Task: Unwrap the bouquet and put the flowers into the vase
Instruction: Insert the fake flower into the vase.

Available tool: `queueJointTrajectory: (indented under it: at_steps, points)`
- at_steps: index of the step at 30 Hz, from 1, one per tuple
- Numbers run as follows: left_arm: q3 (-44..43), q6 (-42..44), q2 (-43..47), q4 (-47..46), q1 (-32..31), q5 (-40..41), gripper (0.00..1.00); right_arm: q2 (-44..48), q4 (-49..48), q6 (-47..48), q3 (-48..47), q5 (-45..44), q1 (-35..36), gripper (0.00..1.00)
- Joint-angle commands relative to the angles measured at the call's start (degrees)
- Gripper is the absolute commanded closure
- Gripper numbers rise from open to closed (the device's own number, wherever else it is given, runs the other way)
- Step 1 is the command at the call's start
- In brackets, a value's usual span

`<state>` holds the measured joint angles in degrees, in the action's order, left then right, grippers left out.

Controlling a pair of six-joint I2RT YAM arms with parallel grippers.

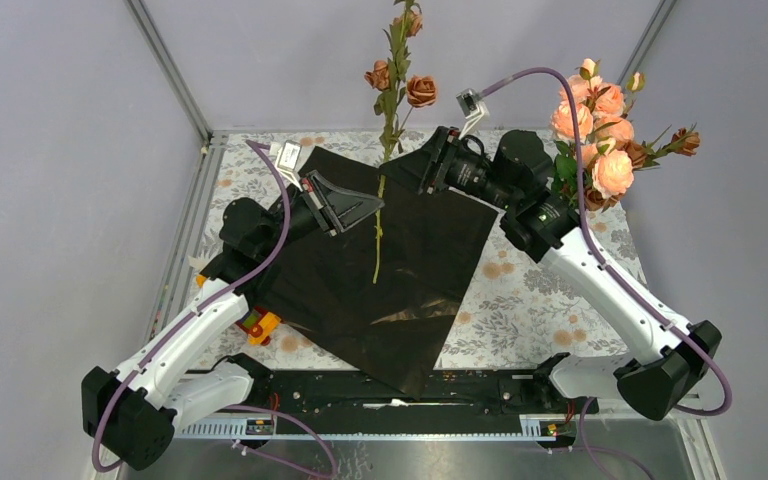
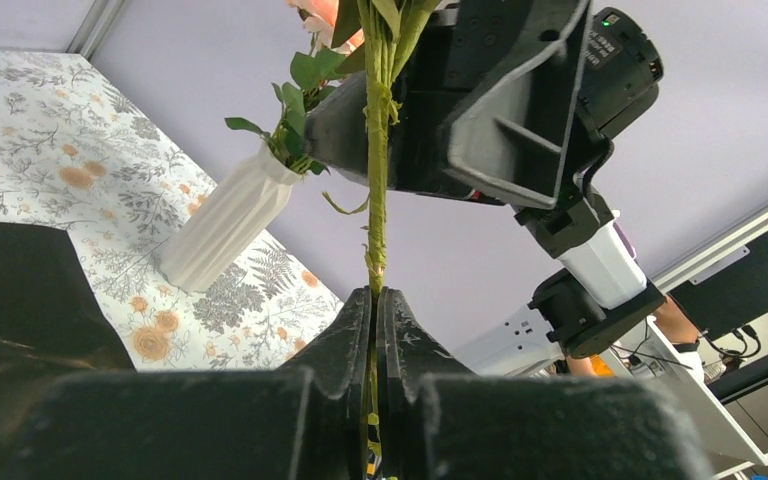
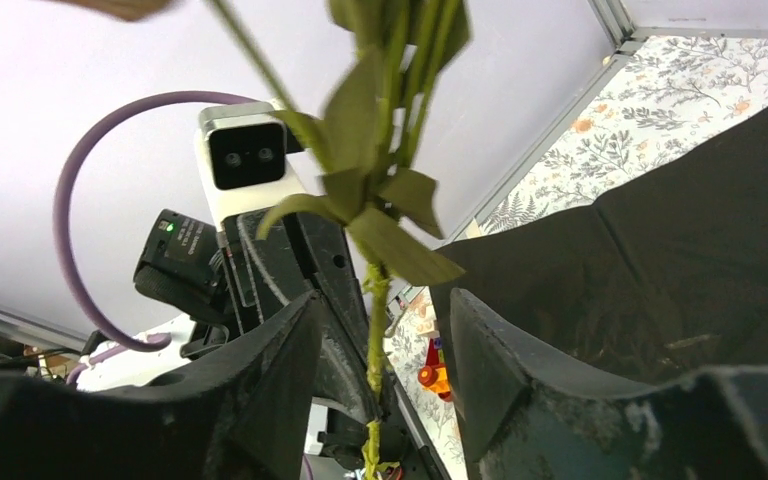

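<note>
The bouquet's black wrapping paper [image 1: 400, 270] lies spread flat on the table. My left gripper [image 1: 372, 205] is shut on the thin green stem [image 1: 378, 240] of one of the flowers, held upright with brownish-pink roses [image 1: 400, 75] at the top. The left wrist view shows the stem [image 2: 375, 200] rising out of the shut left gripper [image 2: 375, 295]. My right gripper [image 1: 400, 172] is open just above it, with its jaws on either side of the stem [image 3: 375, 320] and not touching it. The white ribbed vase [image 2: 225, 220] stands at the back right and holds several peach roses [image 1: 600, 130].
A colourful toy-block car [image 1: 260, 322] sits by the paper's left edge under the left arm. The floral tablecloth [image 1: 530, 300] shows to the right of the paper. Grey walls and metal frame posts [image 1: 170, 70] close in the back and sides.
</note>
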<state>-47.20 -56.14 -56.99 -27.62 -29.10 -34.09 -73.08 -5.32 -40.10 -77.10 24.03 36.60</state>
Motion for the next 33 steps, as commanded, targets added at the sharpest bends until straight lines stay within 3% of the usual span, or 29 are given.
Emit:
queueJointTrajectory:
  at_steps: [1, 5, 24, 33]
  points:
    - [-0.3, -0.7, 0.7, -5.7, -0.3, -1.2, 1.00, -1.0, -3.7, -0.9, -2.4, -1.6, 0.9, 0.47]
    - [0.2, -0.6, 0.9, -5.4, -0.4, -1.0, 1.00, -1.1, -4.3, -0.9, -2.2, -2.5, 1.1, 0.54]
    - [0.3, -0.7, 0.4, -4.9, -1.0, -0.2, 1.00, -1.7, -6.2, -0.7, -2.3, -3.8, 2.3, 0.72]
    - [-0.4, -0.6, -0.6, -4.8, -1.2, -0.5, 1.00, -1.2, -6.0, 0.5, -1.4, -4.9, 2.3, 0.94]
